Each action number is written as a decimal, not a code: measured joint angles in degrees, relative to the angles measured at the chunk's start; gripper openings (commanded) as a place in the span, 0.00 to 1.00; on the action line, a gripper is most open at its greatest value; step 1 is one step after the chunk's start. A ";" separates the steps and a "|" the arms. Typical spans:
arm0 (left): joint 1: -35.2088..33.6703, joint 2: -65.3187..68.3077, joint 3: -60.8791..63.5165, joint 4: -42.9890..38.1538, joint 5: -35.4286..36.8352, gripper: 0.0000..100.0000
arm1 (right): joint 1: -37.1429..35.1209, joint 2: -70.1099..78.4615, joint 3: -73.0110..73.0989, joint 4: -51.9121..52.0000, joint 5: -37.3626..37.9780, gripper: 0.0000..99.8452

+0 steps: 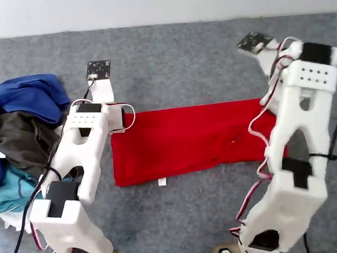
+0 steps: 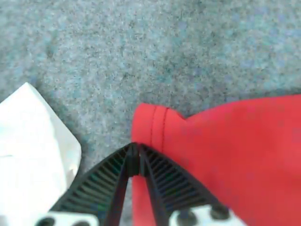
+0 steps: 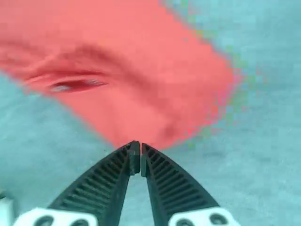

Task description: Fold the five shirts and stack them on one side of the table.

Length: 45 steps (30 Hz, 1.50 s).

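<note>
Closest in, the left claw [image 2: 135,157] has its black ribbed jaws drawn together to a point right at a hemmed end of the red cotton shirt [image 2: 225,155]. Red shows between them further back, but whether any cloth is actually nipped cannot be told. The right claw [image 3: 136,157] is likewise closed to a narrow tip, moving in the air above the same shirt's far end. From above, the shirt lies flat as a long band across the middle of the grey carpet-covered table [image 1: 181,62], running between the white left arm [image 1: 83,150] and the white right arm [image 1: 297,146], with a small white tag [image 1: 162,182] peeping out at its near edge. It looks light, limp and not at all slippery on that rough surface, so it will likely sag and drag rather than hold a shape. The sensible holds are the two end corners or hems, taken together so the band lifts evenly. Beside the left arm sits a loose heap of other garments: a blue shirt [image 1: 22,99] on top, a dark grey-brown one [image 1: 19,137], a teal one [image 1: 8,195] and a bit of white cloth [image 1: 4,219]. That heap crowds the left side, and a trailing red end could catch on it or on the left arm's cables.
</note>
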 measured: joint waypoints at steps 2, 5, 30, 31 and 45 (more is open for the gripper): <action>-0.09 0.00 0.00 0.09 0.00 0.01 | -3.25 -4.75 11.25 -1.58 0.00 0.01; -0.26 0.00 0.00 0.18 0.00 0.01 | -5.54 -8.62 26.64 -10.11 -2.29 0.01; -0.18 0.00 0.00 0.53 0.00 0.01 | -12.48 -1.05 34.99 -34.90 -17.14 0.01; -0.18 0.00 0.00 0.53 0.00 0.01 | -12.31 0.53 33.85 -34.73 -18.29 0.01; 0.09 -4.75 0.79 3.16 0.00 0.01 | -10.99 -2.81 9.49 -11.60 -23.91 0.01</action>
